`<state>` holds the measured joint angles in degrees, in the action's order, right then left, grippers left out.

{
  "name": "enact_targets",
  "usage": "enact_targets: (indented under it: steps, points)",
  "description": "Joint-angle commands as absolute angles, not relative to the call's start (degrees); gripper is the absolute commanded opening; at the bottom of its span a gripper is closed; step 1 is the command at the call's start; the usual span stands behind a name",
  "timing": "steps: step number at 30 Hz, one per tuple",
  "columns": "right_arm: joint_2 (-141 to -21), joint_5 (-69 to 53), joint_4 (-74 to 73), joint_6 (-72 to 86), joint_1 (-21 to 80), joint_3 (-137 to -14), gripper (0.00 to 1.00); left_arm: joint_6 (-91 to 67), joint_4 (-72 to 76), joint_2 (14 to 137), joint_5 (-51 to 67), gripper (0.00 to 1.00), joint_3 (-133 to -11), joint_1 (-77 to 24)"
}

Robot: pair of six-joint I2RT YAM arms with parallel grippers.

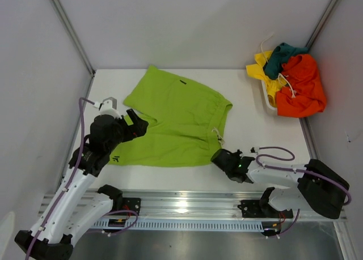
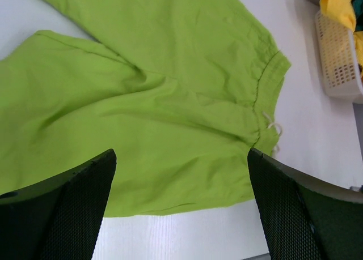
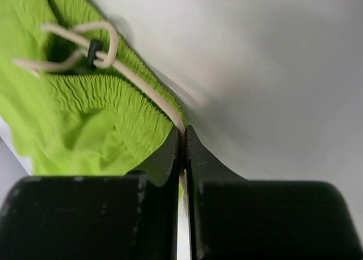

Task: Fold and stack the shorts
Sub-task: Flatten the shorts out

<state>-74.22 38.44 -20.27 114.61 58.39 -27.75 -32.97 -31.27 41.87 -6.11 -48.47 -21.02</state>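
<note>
The lime green shorts (image 1: 176,118) lie spread flat on the white table, waistband to the right. My left gripper (image 1: 133,127) is open and empty, hovering over the near leg of the shorts (image 2: 170,101) by the hem. My right gripper (image 1: 218,157) is at the near corner of the waistband. In the right wrist view it (image 3: 185,130) is shut on the white drawstring (image 3: 142,84) at the edge of the gathered waistband (image 3: 85,118). The orange pair (image 1: 303,87), yellow pair (image 1: 262,67) and dark teal pair (image 1: 281,56) are heaped in the basket.
A white mesh basket (image 1: 267,98) stands at the far right against the wall; it also shows in the left wrist view (image 2: 340,62). White walls close in the table at the back and sides. A metal rail (image 1: 187,200) runs along the near edge.
</note>
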Motion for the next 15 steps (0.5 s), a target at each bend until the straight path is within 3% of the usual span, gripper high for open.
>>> enact_targets:
  steps: [1, 5, 6, 9, 12, 15]
  points:
    - [-68.7, 37.7, -21.3, 111.6, 50.9, -26.0, 0.00, -32.8, -32.0, 39.6, -6.0, 0.99, -45.4, -20.5]
    - [-67.4, 33.0, -13.9, 92.2, 40.3, -26.8, 0.00, -33.5, -30.6, 38.4, -5.2, 0.99, -42.7, -20.4]
    - [-68.1, 29.0, -14.2, 88.8, 36.3, -29.2, 0.22, -33.6, -30.6, 38.4, -5.5, 0.99, -42.5, -20.5]
    - [-70.7, 25.8, -16.9, 81.0, 33.1, -32.4, 0.58, -34.1, -31.3, 37.4, -7.4, 0.99, -42.4, -20.5]
    - [-68.9, 25.3, -14.7, 78.8, 32.7, -31.1, 0.72, -34.2, -31.8, 35.2, -9.1, 0.99, -41.3, -20.5]
    - [-66.2, 24.2, -13.3, 79.4, 32.7, -28.0, 0.75, -34.5, -32.9, 33.6, -10.5, 0.99, -40.8, -20.5]
